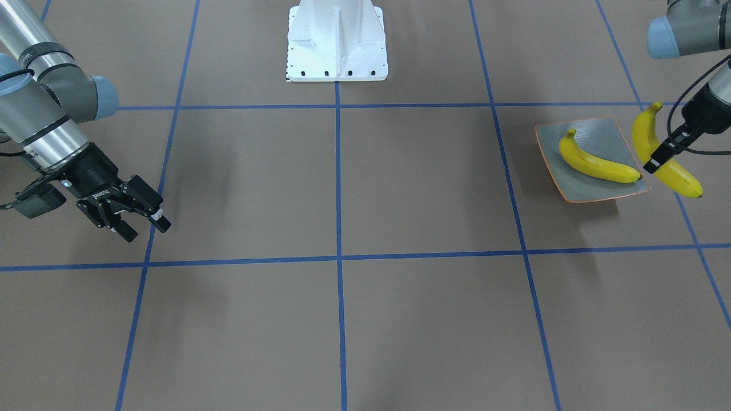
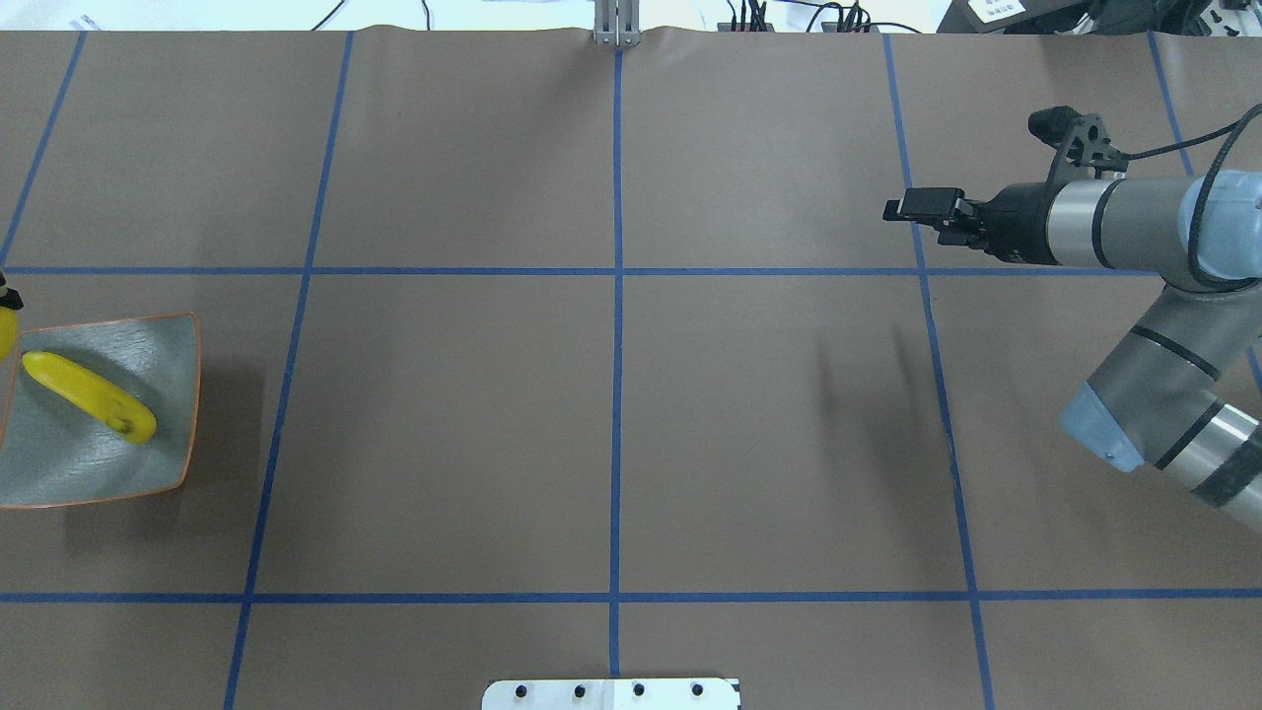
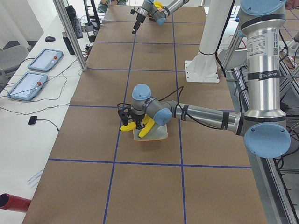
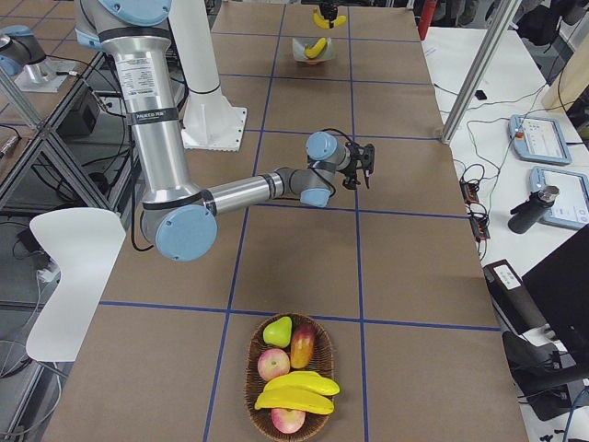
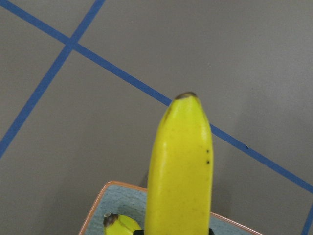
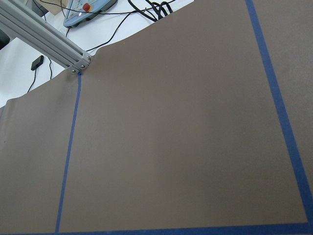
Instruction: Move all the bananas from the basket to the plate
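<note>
2 bananas [image 4: 296,391] lie in the basket [image 4: 248,378] (outside the front camera's frame). From that view's left: the right gripper [image 1: 146,227] is splayed and empty, its white lettering too small to read. Next comes broad bare table [image 1: 400,188]. On the plate [image 1: 605,137] the plated banana [image 1: 597,164] lies diagonally. The left gripper [image 1: 653,165] clamps the held banana [image 1: 642,137] over the plate's outer edge, stem toward the robot.

Nothing reads clearly. Small white lettering marks the body of the right claw [image 1: 147,228] and the upright tube of the left arm [image 3: 262,56], too small to make out.
</note>
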Robot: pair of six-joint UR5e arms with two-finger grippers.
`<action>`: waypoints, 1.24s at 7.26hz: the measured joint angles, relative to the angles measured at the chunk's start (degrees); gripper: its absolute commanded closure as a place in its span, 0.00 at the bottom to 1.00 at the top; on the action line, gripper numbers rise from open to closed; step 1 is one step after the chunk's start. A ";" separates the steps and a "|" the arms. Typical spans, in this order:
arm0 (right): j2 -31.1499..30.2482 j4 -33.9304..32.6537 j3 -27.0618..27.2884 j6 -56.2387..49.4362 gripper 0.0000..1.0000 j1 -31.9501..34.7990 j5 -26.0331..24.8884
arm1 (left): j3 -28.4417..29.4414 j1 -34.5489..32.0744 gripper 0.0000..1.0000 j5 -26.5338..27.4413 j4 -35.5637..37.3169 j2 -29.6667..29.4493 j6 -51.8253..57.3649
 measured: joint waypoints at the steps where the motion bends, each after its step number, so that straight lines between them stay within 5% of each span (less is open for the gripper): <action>1: 0.05 -1.82 0.01 -2.25 0.00 0.00 0.03 | -3.12 0.31 1.00 1.09 6.60 0.36 -0.06; 4: 0.19 -4.20 -0.05 -4.28 0.00 -0.13 -0.01 | -5.21 4.53 1.00 1.79 12.76 1.99 -11.91; 9: 0.36 -4.57 -0.09 -4.37 0.00 -0.18 -0.12 | -5.15 15.43 1.00 6.55 13.23 1.90 -31.29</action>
